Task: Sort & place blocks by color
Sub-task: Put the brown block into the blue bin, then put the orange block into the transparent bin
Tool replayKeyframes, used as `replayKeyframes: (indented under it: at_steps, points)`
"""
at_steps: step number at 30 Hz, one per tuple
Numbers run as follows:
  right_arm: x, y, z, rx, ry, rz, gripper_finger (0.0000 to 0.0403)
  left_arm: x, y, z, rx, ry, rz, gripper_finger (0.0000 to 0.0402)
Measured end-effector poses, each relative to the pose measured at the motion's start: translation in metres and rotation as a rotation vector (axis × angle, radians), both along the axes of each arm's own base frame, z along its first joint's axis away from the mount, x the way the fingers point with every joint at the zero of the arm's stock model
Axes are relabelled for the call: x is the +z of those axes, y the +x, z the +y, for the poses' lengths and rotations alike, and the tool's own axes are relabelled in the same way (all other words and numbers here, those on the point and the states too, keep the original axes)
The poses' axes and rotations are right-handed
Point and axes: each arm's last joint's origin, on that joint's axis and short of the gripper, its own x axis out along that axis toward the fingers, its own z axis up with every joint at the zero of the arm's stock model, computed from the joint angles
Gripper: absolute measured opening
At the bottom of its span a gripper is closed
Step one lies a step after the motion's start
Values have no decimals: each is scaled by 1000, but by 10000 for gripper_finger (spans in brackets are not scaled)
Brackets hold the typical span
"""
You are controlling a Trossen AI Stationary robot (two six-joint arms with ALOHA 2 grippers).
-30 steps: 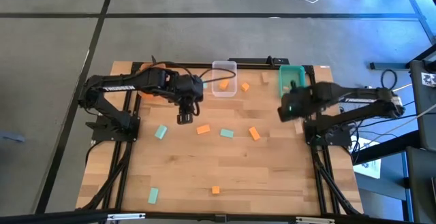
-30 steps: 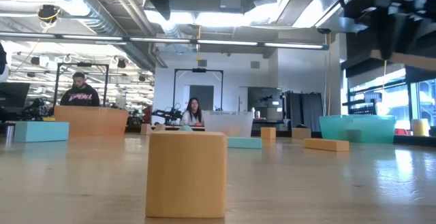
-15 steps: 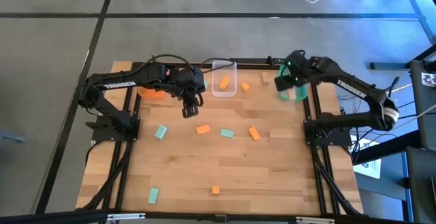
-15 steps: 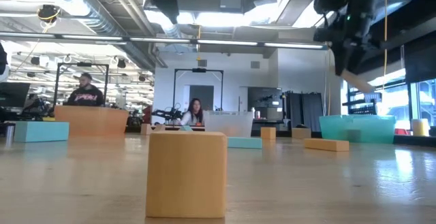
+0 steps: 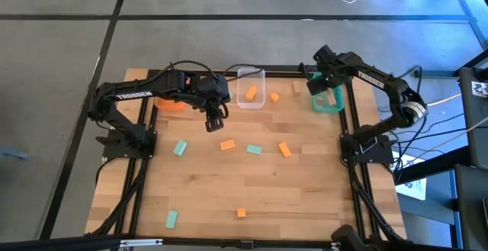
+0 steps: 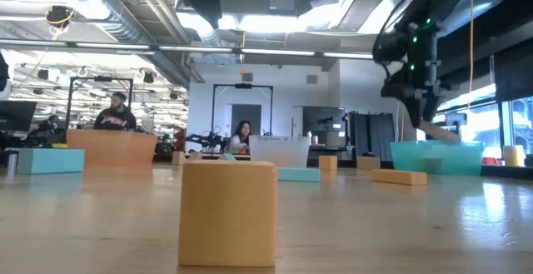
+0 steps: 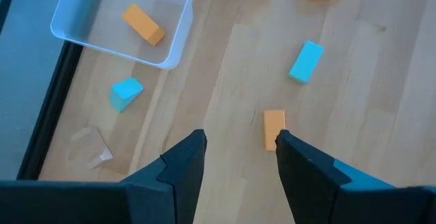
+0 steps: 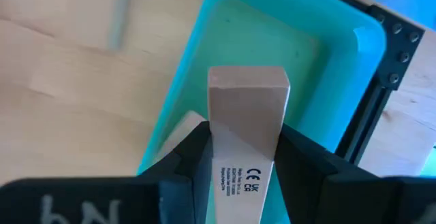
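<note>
Blocks (image 5: 227, 146) mostly unsorted, scattered orange and mint across the surface (image 5: 305, 197), left tool (image 5: 214, 121) spread and bare above them, one orange in the clear bin (image 5: 250, 76), right tool (image 8: 238, 157) pinching a wood block (image 8: 246, 105) over the teal bin (image 8: 320, 20).

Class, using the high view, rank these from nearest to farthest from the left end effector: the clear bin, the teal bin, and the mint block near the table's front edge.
1. Clear bin: just right of the left end effector, toward the back.
2. Teal bin: far right, at the back.
3. Mint block: front left edge, farthest.
</note>
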Motion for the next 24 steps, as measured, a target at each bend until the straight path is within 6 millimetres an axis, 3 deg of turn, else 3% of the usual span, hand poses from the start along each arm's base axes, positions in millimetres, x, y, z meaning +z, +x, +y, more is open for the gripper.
replayKeyframes:
  at_steps: [8,11,16,24]
  points:
    - [-26,7,-14,4,68,49,124,0,0,0,0,0,-2,170]
    - [-32,8,-16,3,81,63,156,0,0,0,0,0,-2,170]
    - [-34,8,-17,2,84,68,219,0,0,0,0,0,-2,170]
    - [-24,6,-12,30,73,55,233,-2,-4,-1,58,-39,32,170]
